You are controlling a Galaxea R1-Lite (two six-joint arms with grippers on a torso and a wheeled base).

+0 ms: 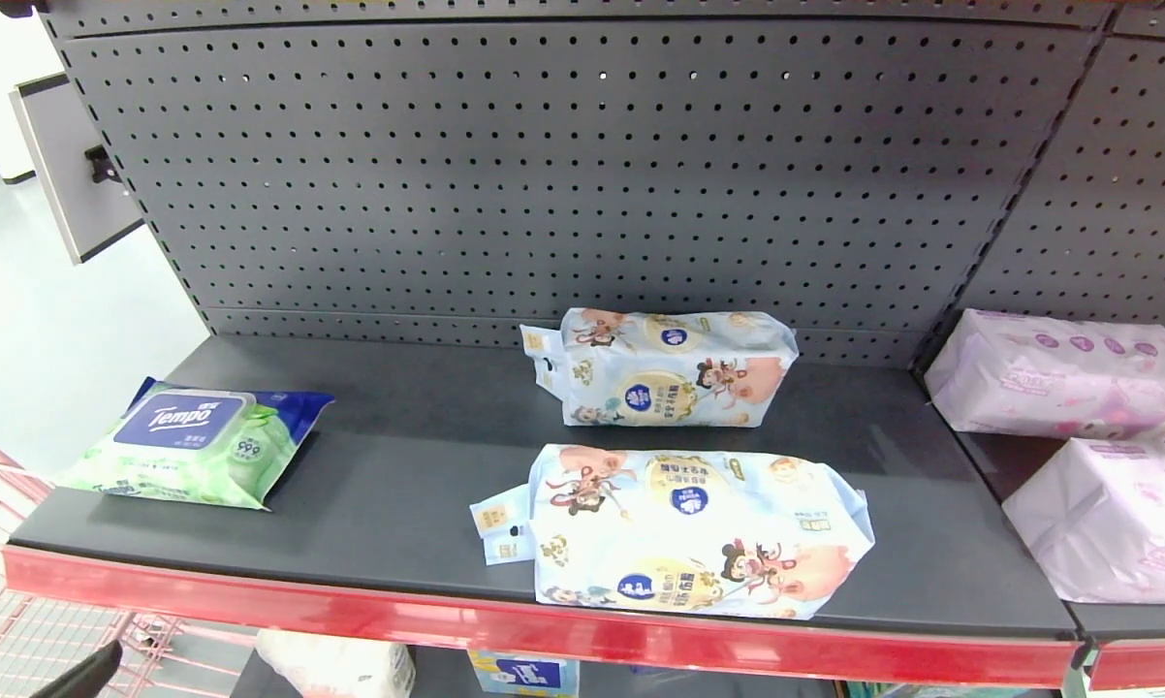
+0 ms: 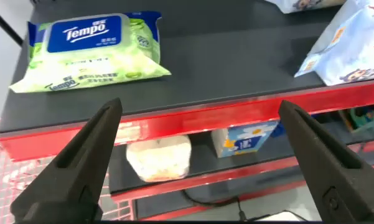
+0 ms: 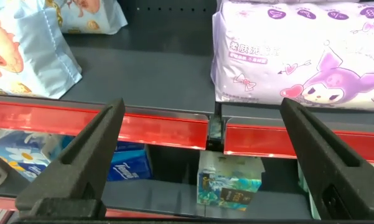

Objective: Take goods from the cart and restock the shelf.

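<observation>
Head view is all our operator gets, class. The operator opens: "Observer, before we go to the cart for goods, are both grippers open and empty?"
Observer: The left gripper is open, with nothing between its fingers.
Operator: And the right one?
Observer: The right gripper is open too, and empty.
Operator: What sits on the level below, in front of the right gripper?
Observer: A dark green pack stands under the red shelf edge, just below the joint between the two shelf sections.
</observation>
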